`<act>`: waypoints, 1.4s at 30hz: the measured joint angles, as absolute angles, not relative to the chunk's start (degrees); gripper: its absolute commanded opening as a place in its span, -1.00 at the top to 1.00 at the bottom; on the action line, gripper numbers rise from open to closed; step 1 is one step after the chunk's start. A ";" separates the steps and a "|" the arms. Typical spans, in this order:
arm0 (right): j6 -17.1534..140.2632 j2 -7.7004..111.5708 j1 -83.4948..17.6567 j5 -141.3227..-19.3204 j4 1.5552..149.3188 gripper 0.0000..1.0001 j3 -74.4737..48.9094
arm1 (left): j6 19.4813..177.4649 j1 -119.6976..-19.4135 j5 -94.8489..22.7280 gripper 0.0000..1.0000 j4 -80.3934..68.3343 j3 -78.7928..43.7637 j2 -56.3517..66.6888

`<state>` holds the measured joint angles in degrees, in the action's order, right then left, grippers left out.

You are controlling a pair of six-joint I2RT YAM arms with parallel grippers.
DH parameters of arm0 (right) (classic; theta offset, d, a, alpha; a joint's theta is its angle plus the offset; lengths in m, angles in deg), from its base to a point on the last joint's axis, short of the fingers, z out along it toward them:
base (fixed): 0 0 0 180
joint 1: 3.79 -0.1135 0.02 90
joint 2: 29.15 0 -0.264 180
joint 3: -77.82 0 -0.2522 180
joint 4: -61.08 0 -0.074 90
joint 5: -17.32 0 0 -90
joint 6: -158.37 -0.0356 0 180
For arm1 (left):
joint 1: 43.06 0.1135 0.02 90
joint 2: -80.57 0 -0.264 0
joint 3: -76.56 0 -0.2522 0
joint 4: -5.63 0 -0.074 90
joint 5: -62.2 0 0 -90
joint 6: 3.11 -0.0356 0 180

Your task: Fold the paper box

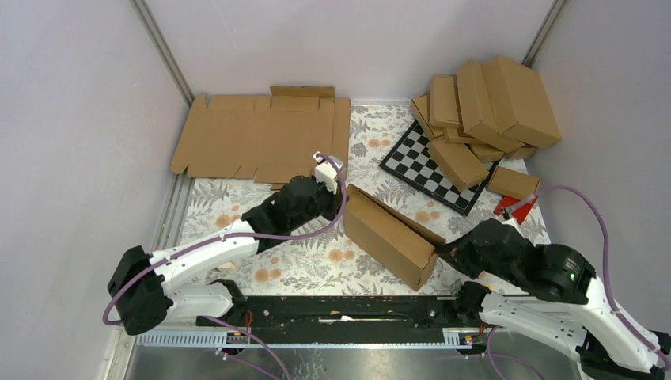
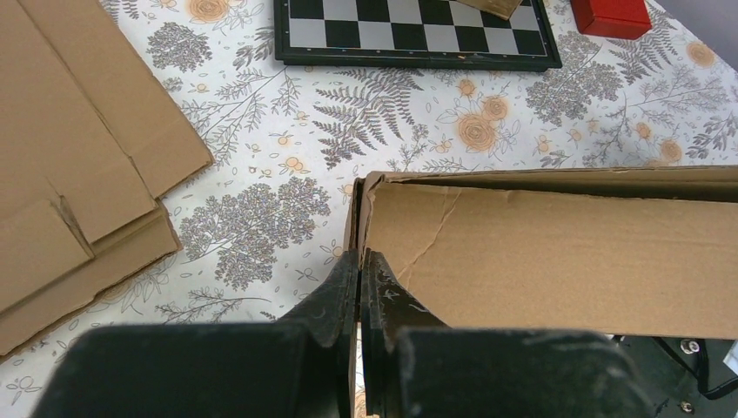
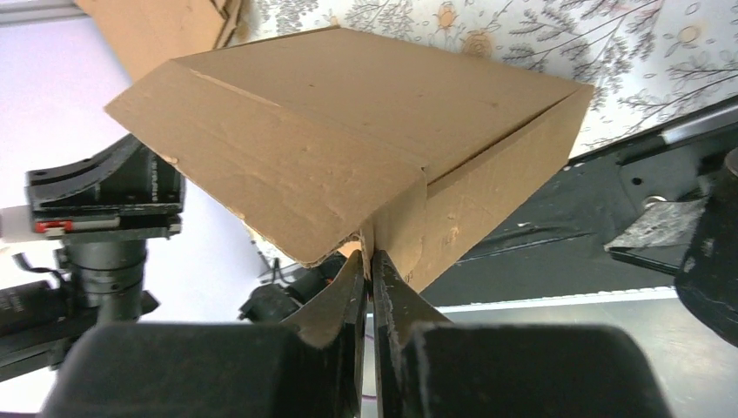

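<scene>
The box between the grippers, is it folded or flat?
Folded: the paper box stands as a carton with raised walls, left gripper and right gripper pinching its ends.

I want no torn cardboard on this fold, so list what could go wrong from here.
1. The left gripper and the right gripper each pinch only a thin edge at opposite ends of the paper box. Uneven pulling could make a grip slip or tear the cardboard.
2. A crack line runs across the cardboard beside the left gripper. The box may buckle there rather than along a proper crease.
</scene>
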<state>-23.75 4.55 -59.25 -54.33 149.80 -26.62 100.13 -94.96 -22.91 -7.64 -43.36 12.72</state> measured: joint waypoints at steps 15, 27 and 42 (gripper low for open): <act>-29.82 -4.63 -59.25 -55.84 143.68 1.00 -33.83 | 98.99 -95.06 -22.19 1.00 -8.14 -43.45 13.29; -29.41 -4.31 -59.25 -55.84 142.61 1.00 -33.33 | 98.88 -94.96 -21.47 1.00 -8.38 -43.47 13.38; -31.55 -6.99 -59.25 -55.95 139.66 1.00 -33.37 | 98.88 -94.96 -21.32 1.00 -8.01 -44.06 13.68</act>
<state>-31.55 -6.99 -59.25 -55.95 139.66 -33.37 98.88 -94.96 -21.32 -8.01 -44.06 13.68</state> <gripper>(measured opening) 0.083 0.013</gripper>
